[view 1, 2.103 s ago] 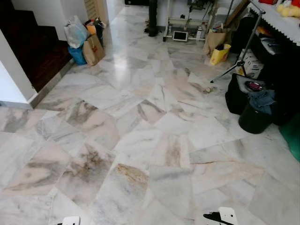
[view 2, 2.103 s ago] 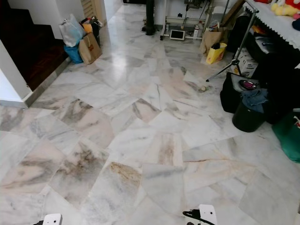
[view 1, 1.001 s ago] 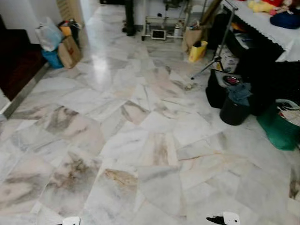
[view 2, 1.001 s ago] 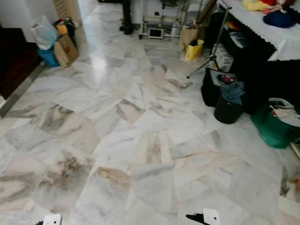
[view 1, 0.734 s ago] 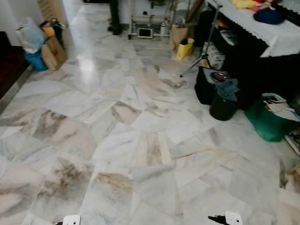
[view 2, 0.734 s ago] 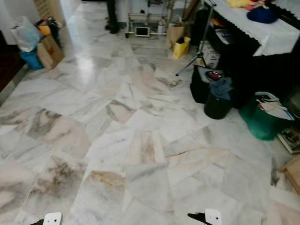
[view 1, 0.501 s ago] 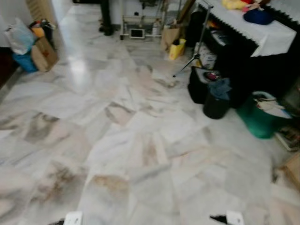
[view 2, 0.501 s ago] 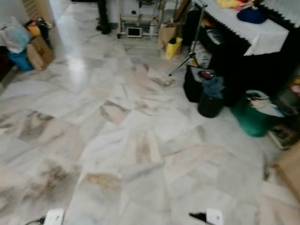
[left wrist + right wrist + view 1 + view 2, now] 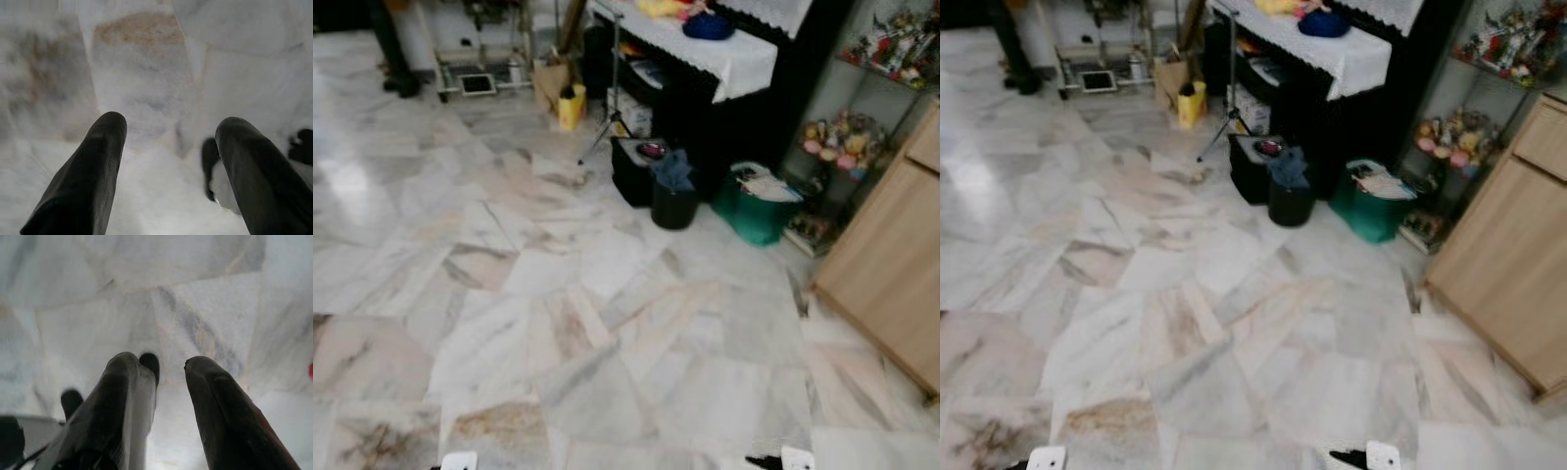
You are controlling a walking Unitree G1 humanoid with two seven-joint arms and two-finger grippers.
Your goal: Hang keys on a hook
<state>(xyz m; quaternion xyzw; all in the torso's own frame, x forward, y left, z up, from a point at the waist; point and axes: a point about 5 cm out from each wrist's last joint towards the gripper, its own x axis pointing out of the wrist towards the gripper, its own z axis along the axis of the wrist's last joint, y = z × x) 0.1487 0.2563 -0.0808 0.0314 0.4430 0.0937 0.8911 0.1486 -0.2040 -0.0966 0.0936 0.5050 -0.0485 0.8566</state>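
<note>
Marble floor (image 9: pixel 558 323), pale with grey and brown veining, spreads across the head views, slightly blurred. Along the far side stands a dark table with a white lace cloth (image 9: pixel 724 49). Below it sit a black bin (image 9: pixel 674 204) with blue cloth on top, a green basket (image 9: pixel 754 211) and a yellow bag (image 9: pixel 571 106). A light wooden cabinet (image 9: pixel 891 264) stands at the robot's right.

Both arms hang low at the bottom edge of the head views. In its wrist view the left gripper (image 9: pixel 168 161) has its two black fingers spread well apart, with nothing but floor between them. In the right wrist view the right gripper (image 9: pixel 164 396) shows its fingers with a narrow gap; something pale lies along the inner face of one finger (image 9: pixel 127 396), but it is too blurred to tell whether that is the keys.

No keys and no hook can be made out anywhere, so which way they lie from the fingers cannot be told. Judging from this, the robot is in transit, and neither arm is yet better placed for the hanging
</note>
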